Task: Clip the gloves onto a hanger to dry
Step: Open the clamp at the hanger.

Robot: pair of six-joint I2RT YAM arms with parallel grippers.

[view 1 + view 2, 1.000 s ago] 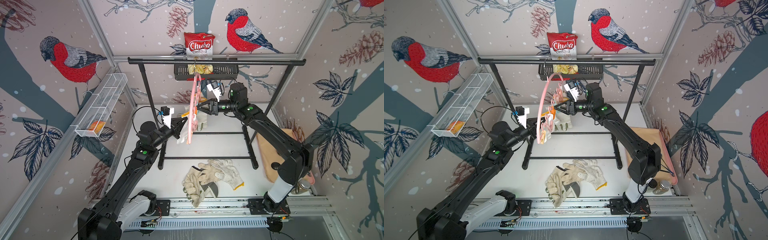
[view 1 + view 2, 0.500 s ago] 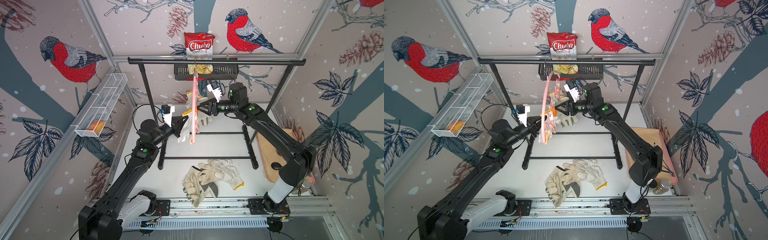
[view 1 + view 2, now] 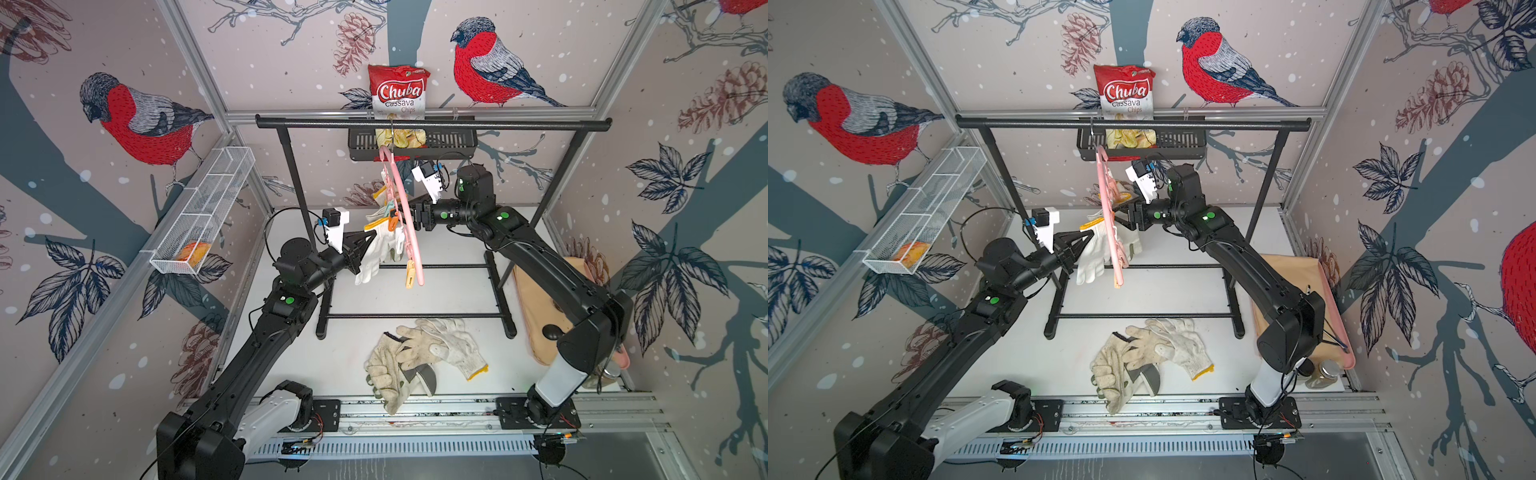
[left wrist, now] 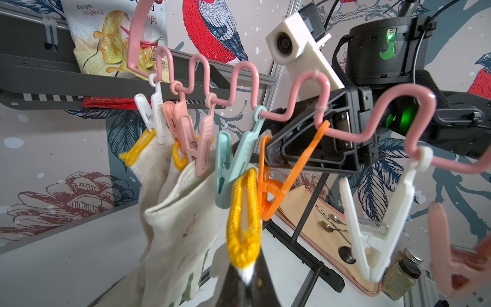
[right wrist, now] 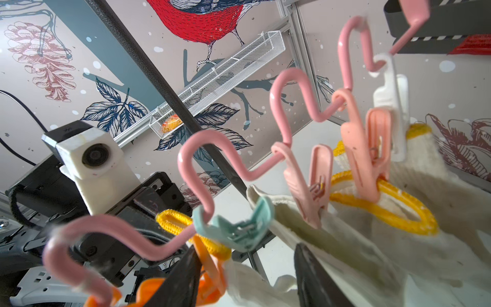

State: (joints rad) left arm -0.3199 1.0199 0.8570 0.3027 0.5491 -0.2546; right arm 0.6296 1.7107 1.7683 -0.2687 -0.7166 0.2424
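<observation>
On the left wall, a white wire basket [image 3: 216, 187] held one orange item [image 3: 192, 250] in its near end compartment. Right of it, the left gripper [image 3: 371, 237] pointed about level at the hanger, fingers pressed together on the yellow cuff [image 4: 243, 220] of a white knit glove [image 3: 380, 257] that drooped below. The cuff sat between a teal clothespin [image 4: 231, 164] and an orange clothespin [image 4: 275, 191], just beside both. Whether either gripped it could not be told.

The hanger [image 3: 400, 185], a pink wavy arch, hung by its hook from the top bar of a black garment rack [image 3: 498, 124], nearly edge-on in both top views. Further along it, a white pin [image 4: 156, 111] and pink pins [image 4: 183, 125] held other gloves [image 4: 170, 202] by their cuffs. Behind the bar, a black basket [image 3: 451, 143] held a red bag of cassava chips [image 3: 398, 93]. On the table under the rack lay a loose pile of gloves [image 3: 419, 357].

The right gripper [image 3: 417, 212] hovered just beside the hanger, fingers apart, gripping nothing, with the orange clothespin and glove cloth near them. Its arm crossed a beige tray [image 3: 1343, 332] with a pink rim, hiding part of it. Spoons [image 4: 332, 226] lay on the tray, and two jars [image 3: 1327, 370] stood just beside its near end.
</observation>
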